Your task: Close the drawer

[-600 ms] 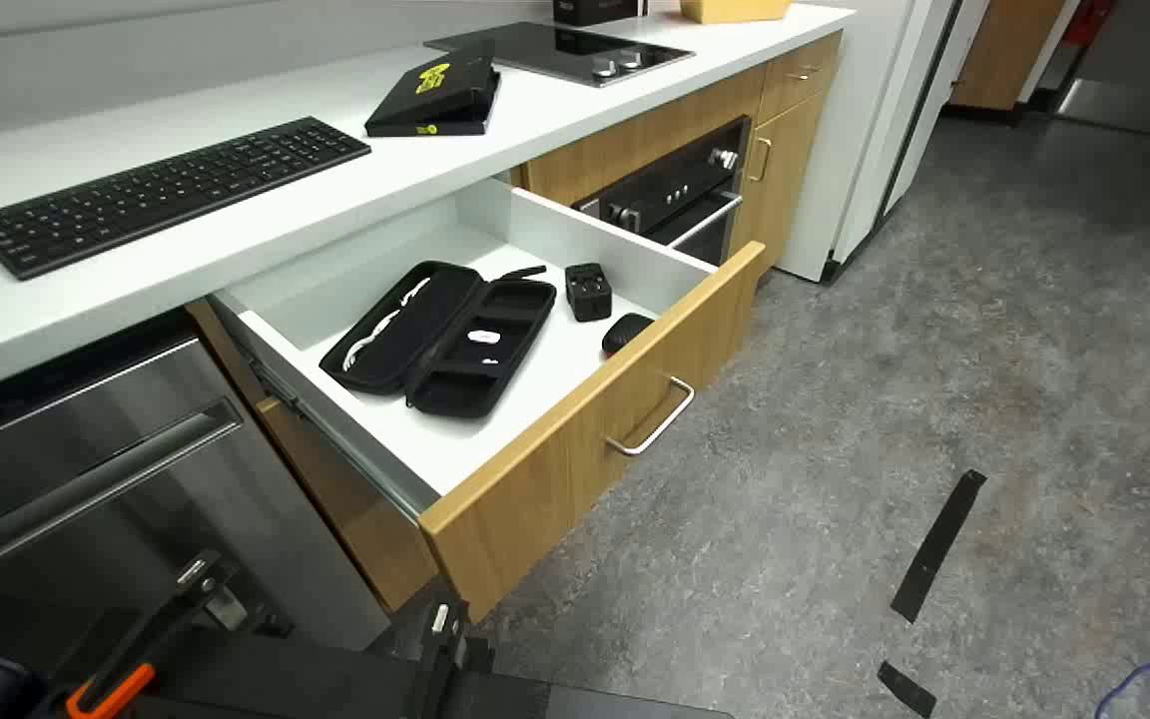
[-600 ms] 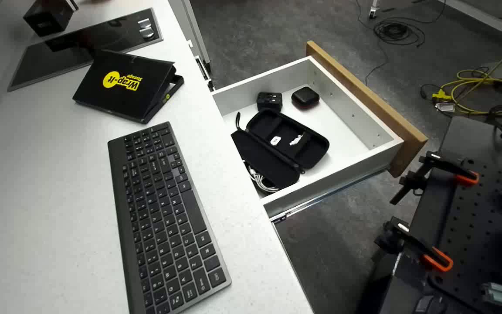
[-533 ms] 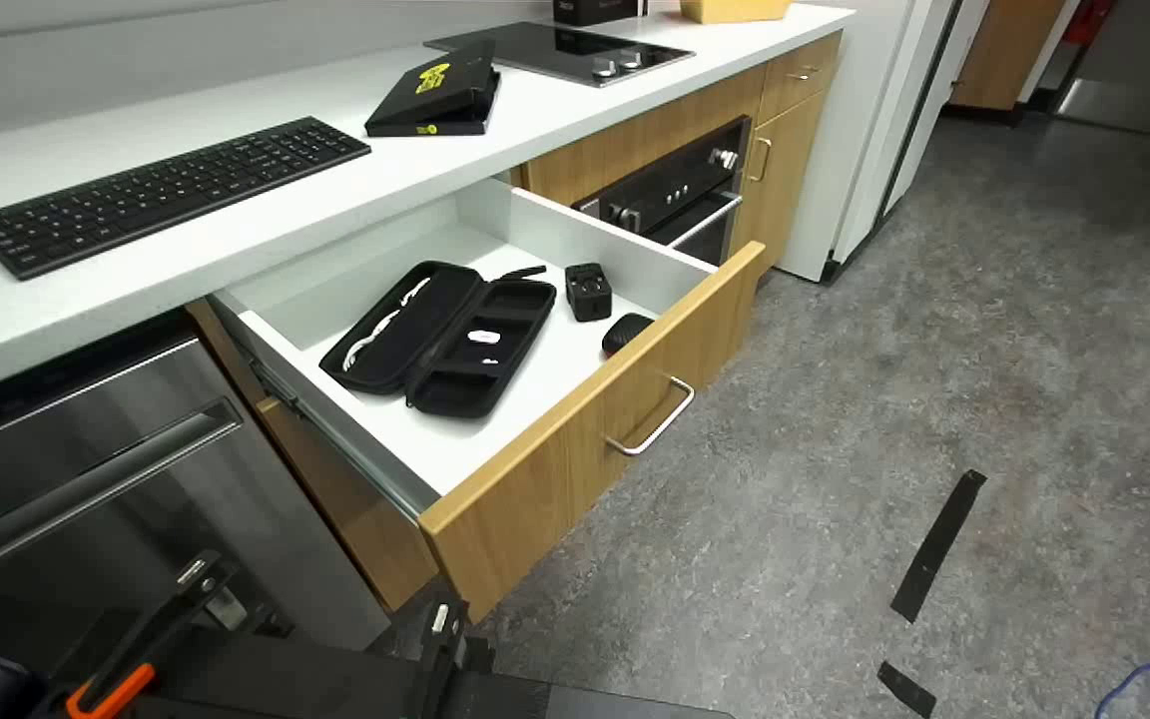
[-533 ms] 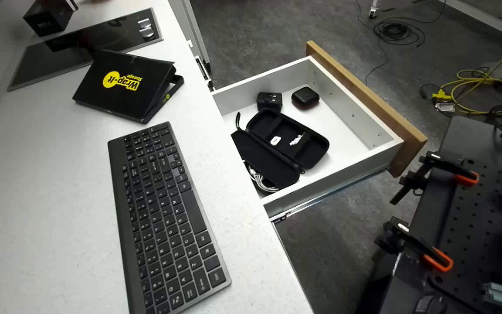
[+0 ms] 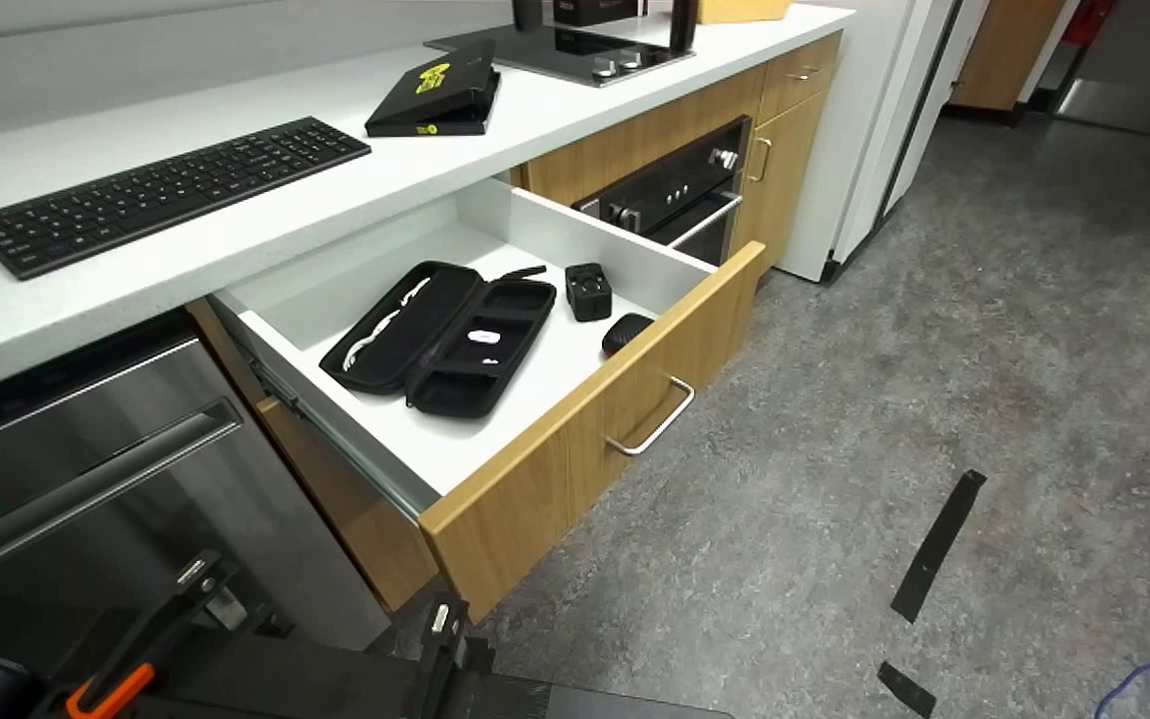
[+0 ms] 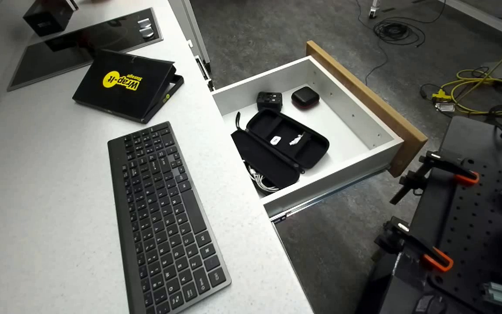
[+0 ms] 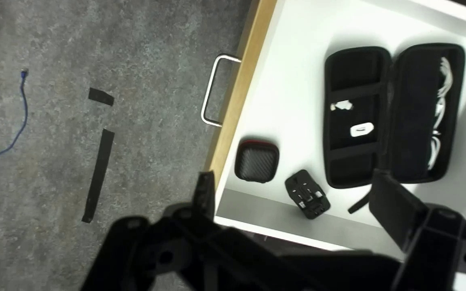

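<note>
The drawer stands pulled out, with its oak front (image 5: pixel 575 469) facing the floor area. Its front edge also shows in an exterior view (image 6: pixel 364 100) and in the wrist view (image 7: pixel 237 101). The silver bar handle (image 5: pixel 664 423) is on the outer face; the wrist view shows it too (image 7: pixel 208 92). Inside lie an open black case (image 7: pixel 356 121), a black plug adapter (image 7: pixel 308 194) and a small black pouch (image 7: pixel 257 161). My gripper (image 7: pixel 293 174) is open and empty above the drawer's side wall. Its fingertips show at the top of an exterior view (image 5: pixel 605 40).
The white worktop (image 6: pixel 81 174) carries a keyboard (image 6: pixel 168 218), a black box (image 6: pixel 124 87) and a cooktop (image 6: pixel 89 41). A black oven (image 5: pixel 675 190) and a steel appliance (image 5: pixel 136 479) flank the drawer. A black table (image 6: pixel 473 209) with orange-handled clamps stands close to the drawer's front corner.
My gripper's two fingers have come into an exterior view from the top edge, over the cooktop. The drawer and its contents have not moved.
</note>
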{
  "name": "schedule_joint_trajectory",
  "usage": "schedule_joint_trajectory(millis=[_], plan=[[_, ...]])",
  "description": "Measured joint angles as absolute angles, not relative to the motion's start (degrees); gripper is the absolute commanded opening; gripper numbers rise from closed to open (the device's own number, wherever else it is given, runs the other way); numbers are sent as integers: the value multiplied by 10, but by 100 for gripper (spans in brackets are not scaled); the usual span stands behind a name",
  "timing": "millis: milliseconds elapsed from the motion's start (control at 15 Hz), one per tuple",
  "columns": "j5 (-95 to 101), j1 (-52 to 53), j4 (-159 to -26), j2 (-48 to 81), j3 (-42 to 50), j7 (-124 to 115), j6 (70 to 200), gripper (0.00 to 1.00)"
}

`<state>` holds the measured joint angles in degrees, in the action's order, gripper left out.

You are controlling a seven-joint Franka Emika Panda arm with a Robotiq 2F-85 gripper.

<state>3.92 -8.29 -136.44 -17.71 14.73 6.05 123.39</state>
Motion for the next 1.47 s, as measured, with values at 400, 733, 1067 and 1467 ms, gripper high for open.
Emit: schedule_joint_trajectory(millis=[400, 733, 1067, 1467], plan=[[163, -130, -1403, -3, 142, -67, 1424, 100], [198, -148, -1368, 83, 172, -109, 1436, 100], [199, -147, -1359, 86, 175, -117, 1431, 100], [324, -128, -1336, 167, 226, -326, 1519, 100]])
